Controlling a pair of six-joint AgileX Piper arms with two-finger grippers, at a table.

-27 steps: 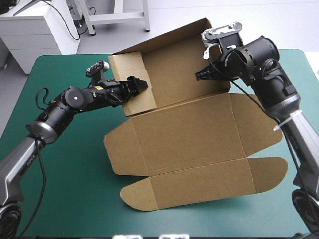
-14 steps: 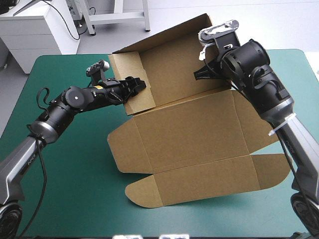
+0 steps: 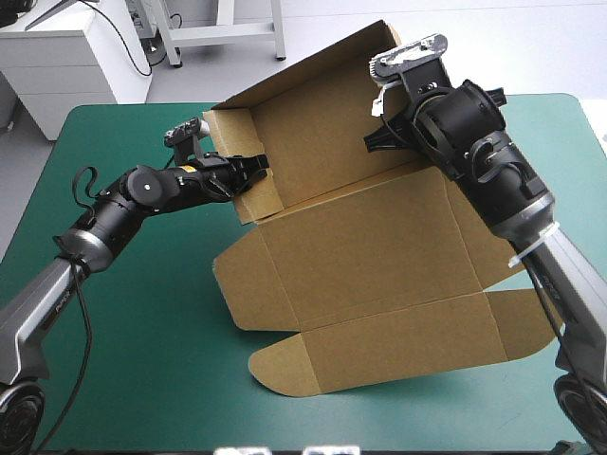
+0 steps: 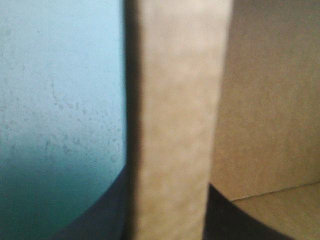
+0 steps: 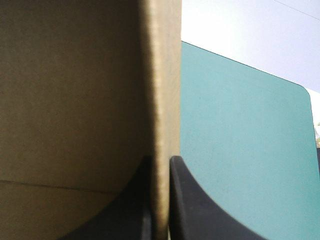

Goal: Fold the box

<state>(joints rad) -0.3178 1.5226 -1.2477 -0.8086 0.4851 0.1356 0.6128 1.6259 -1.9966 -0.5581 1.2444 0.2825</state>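
Nearest me, the box point(image 3: 370, 256) lies mid-table on the teal-green cover point(image 3: 142, 360), its lid panels flat. Farther back its rear wall stands up. My left gripper point(image 3: 254, 171) pinches the left side flap and my right gripper point(image 3: 377, 142) pinches the wall's right end, both all but closed on the board.

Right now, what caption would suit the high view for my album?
Left claw and right claw pinch a half-folded brown box on the teal-green table.

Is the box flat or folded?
Half folded: the box has far walls raised, held by left gripper and right gripper; near panels unfolded.
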